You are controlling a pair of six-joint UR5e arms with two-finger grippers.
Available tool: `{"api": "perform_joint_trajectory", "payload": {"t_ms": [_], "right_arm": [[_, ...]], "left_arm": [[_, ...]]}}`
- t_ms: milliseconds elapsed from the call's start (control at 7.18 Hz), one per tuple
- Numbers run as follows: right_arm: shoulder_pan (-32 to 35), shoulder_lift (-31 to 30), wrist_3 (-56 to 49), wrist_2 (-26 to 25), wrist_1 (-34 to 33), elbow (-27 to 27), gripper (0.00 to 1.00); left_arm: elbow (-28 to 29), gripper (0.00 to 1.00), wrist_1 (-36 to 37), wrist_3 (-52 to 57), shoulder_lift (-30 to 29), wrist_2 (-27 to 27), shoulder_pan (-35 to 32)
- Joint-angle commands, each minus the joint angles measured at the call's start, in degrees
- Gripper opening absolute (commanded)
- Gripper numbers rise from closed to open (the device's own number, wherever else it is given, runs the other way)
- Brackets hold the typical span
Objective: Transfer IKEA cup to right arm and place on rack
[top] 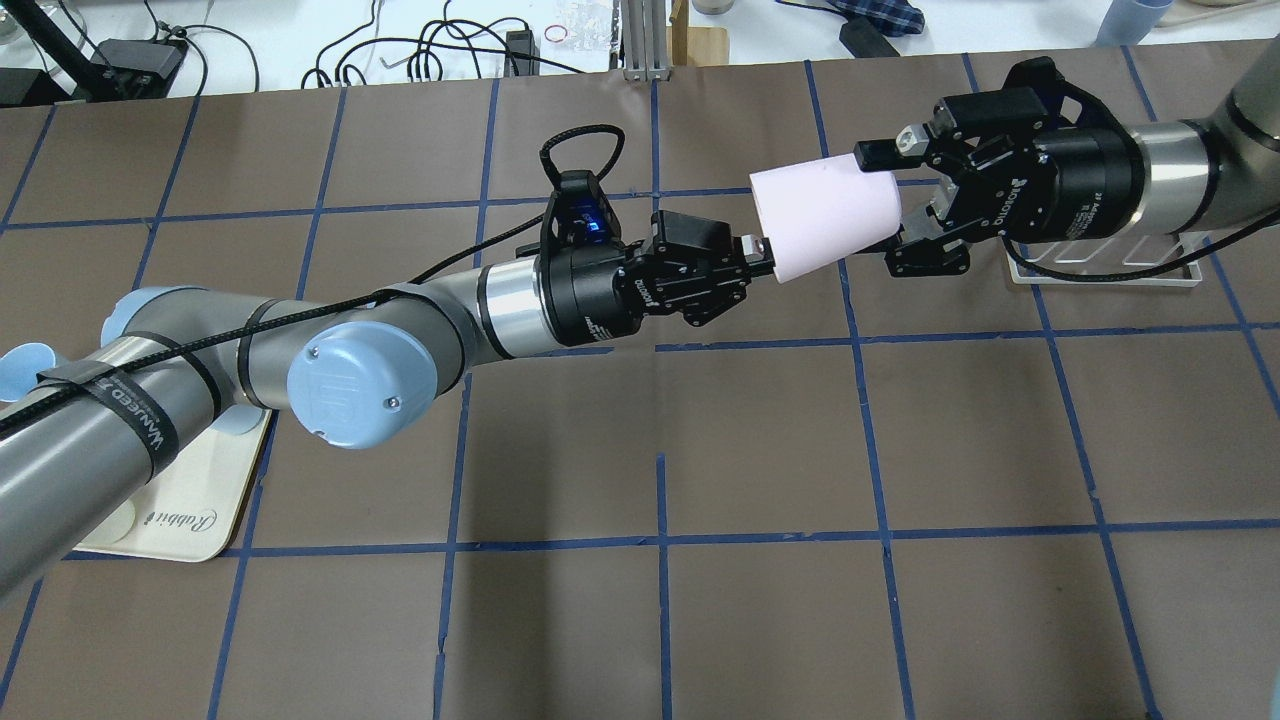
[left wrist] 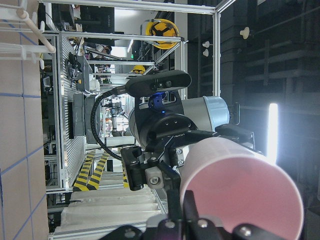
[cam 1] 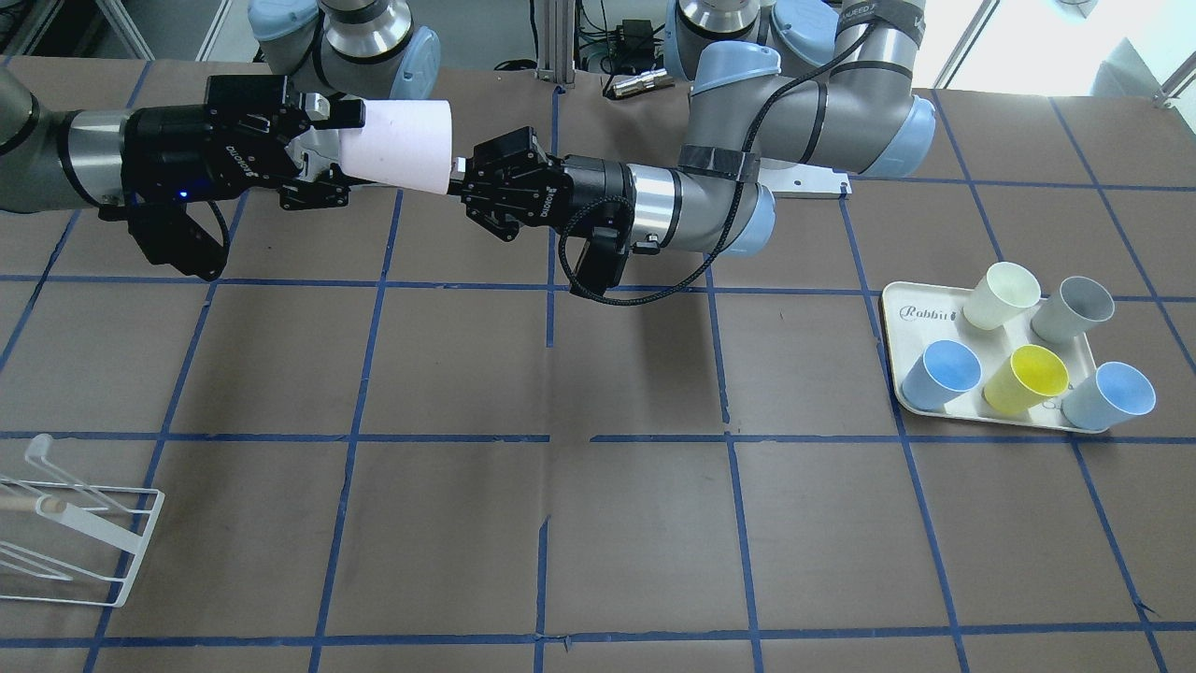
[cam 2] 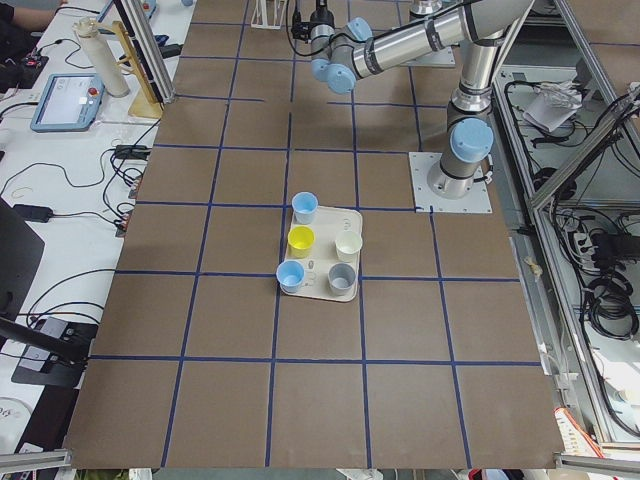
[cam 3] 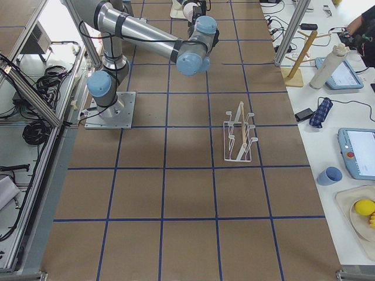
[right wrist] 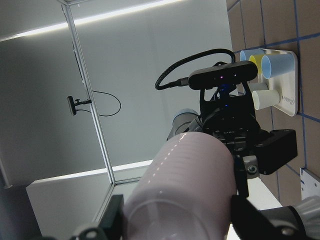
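Note:
The pale pink IKEA cup [cam 1: 402,145] hangs on its side in the air between both grippers, and also shows in the overhead view [top: 825,215]. My left gripper [top: 762,252], on the arm with the black cable, is shut on the rim at the cup's wide mouth. My right gripper [top: 893,205] has a finger on each side of the cup's narrow base and looks closed on it; the right wrist view shows both fingers against the cup [right wrist: 190,185]. The white wire rack [cam 1: 84,523] stands on the table, below and in front of the right arm.
The cream "Rabbit" tray [cam 1: 911,308] holds several cups, among them a cream-white cup [cam 1: 1000,294], a yellow cup [cam 1: 1025,379] and light blue cups [cam 1: 942,374]. It sits on the left arm's side. The brown table has a blue tape grid.

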Motion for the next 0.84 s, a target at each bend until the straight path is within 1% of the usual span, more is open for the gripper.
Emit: {"api": "perform_joint_trajectory", "payload": {"t_ms": [0, 278, 418, 557, 696], "right_arm": [[-0.1, 0.0, 0.0, 0.0, -0.1, -0.2, 0.69], [-0.1, -0.1, 0.0, -0.1, -0.1, -0.3, 0.66], [-0.1, -0.1, 0.0, -0.1, -0.1, -0.4, 0.59], [-0.1, -0.2, 0.0, -0.2, -0.3, -0.5, 0.51], [-0.1, -0.4, 0.0, -0.5, -1.7, -0.6, 0.51]], "left_arm": [[0.0, 0.81, 0.0, 0.0, 0.2, 0.0, 0.1], [0.0, 0.85, 0.0, 0.0, 0.7, 0.1, 0.7], [0.1, 0.85, -0.1, 0.0, 0.9, 0.3, 0.8], [0.1, 0.89, -0.2, 0.1, 0.9, 0.7, 2.4], [0.0, 0.93, -0.5, -1.8, 1.7, 2.7, 5.1]]}}
